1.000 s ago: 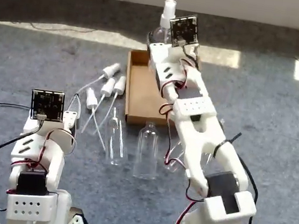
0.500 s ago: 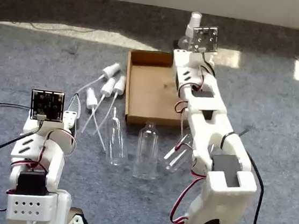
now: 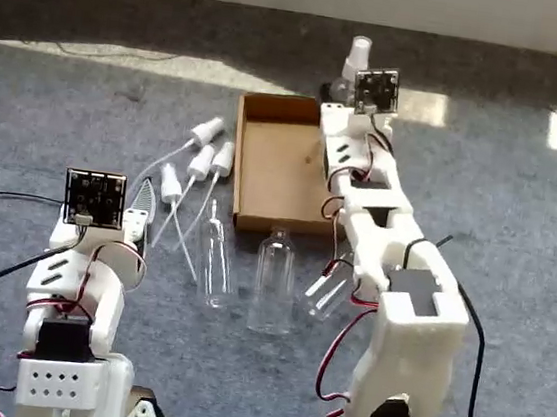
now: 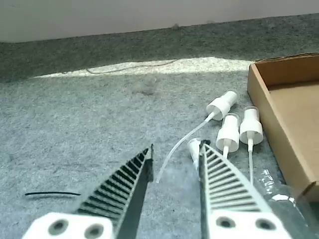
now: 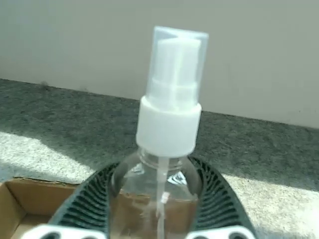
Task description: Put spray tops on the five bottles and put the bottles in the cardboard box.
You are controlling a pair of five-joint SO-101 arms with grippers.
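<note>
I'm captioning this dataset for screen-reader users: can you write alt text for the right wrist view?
A clear bottle with a white spray top under a clear cap is held upright between two dark ribbed jaws. Behind it are grey carpet, a pale wall and a corner of the cardboard box.

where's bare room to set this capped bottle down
The cardboard box near the capped bottle is bare inside. Open carpet lies right of the right arm and left of the spray tops. Crowded: the strip between the tops, the three uncapped bottles and the box's near wall.
</note>
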